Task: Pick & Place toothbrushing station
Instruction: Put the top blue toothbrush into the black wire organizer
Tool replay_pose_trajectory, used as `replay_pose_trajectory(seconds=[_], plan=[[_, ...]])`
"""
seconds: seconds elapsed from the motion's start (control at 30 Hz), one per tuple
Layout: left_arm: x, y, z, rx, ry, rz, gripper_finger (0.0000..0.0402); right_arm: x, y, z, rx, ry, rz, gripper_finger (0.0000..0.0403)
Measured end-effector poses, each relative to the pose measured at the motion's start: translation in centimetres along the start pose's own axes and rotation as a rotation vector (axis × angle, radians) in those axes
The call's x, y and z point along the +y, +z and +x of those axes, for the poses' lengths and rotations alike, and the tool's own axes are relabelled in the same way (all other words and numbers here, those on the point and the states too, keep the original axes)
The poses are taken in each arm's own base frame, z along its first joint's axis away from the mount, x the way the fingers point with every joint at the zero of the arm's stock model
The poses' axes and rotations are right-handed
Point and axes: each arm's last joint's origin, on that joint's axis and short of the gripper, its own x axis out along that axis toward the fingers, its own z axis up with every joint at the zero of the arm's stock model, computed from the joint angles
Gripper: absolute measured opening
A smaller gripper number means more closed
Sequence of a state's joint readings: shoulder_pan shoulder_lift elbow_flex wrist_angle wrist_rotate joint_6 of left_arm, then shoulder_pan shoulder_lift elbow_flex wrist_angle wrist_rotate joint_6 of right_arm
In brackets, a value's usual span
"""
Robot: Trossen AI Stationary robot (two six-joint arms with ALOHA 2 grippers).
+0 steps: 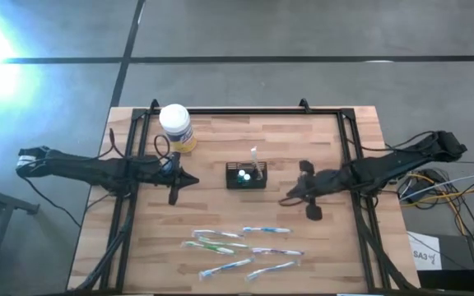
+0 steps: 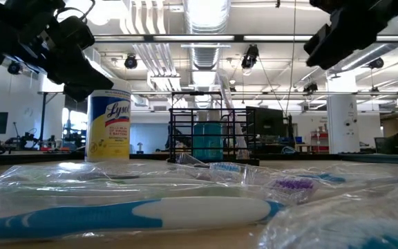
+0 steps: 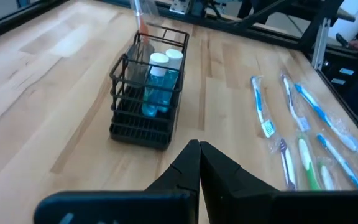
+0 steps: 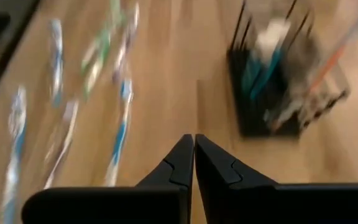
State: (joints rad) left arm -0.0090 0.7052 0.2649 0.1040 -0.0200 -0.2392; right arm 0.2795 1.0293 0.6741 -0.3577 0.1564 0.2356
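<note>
The small black rectangular wire-mesh caddy stands upright near the middle of the wooden tabletop, with two blue white-capped bottles and a thin orange-tipped stick inside it. Nothing holds it. The left hand hovers above the tabletop toward the left edge from the caddy, apart from it, its two dark fingers pressed together on nothing. The right hand hovers on the caddy's other side, toward the right edge, likewise apart from it, its fingers closed tip to tip and empty. Between the caddy and the tabletop's near edge lie several toothbrushes in clear plastic wrappers, spread in a loose group. A round white-lidded jar with a yellow label stands toward the far left corner, well apart from the caddy.
</note>
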Motion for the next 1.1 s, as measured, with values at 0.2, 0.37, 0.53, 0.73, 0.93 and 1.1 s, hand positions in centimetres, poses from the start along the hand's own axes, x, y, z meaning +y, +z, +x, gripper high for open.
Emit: replay_pose_trajectory(seconds=[0.2,0.37,0.53,0.73,0.93,1.1], plan=[[0.0,0.0,0.0,-0.001,-0.001,0.011,0.001,1.6,1.9,1.7,0.184,-0.024,0.074,0.0013],[0.0,0.0,0.0,-0.001,-0.001,0.045,0.001,2.5,2.9,4.2,0.271,0.007,0.102,0.0018],[-0.2,0.7,0.0,-0.073,-0.015,0.099,0.001,3.6,2.9,7.8,0.408,0.102,0.111,0.006],[-0.2,0.8,-0.1,-0.086,-0.02,0.102,0.001,5.0,2.8,11.6,0.521,0.184,0.117,0.0131],[-0.2,0.8,-0.1,-0.08,-0.019,0.101,0.001,5.9,3.1,14.2,0.557,0.178,0.103,0.0188],[-0.2,0.7,0.0,-0.077,-0.019,0.099,0.001,6.1,2.2,15.4,0.653,0.143,0.1,0.0208]])
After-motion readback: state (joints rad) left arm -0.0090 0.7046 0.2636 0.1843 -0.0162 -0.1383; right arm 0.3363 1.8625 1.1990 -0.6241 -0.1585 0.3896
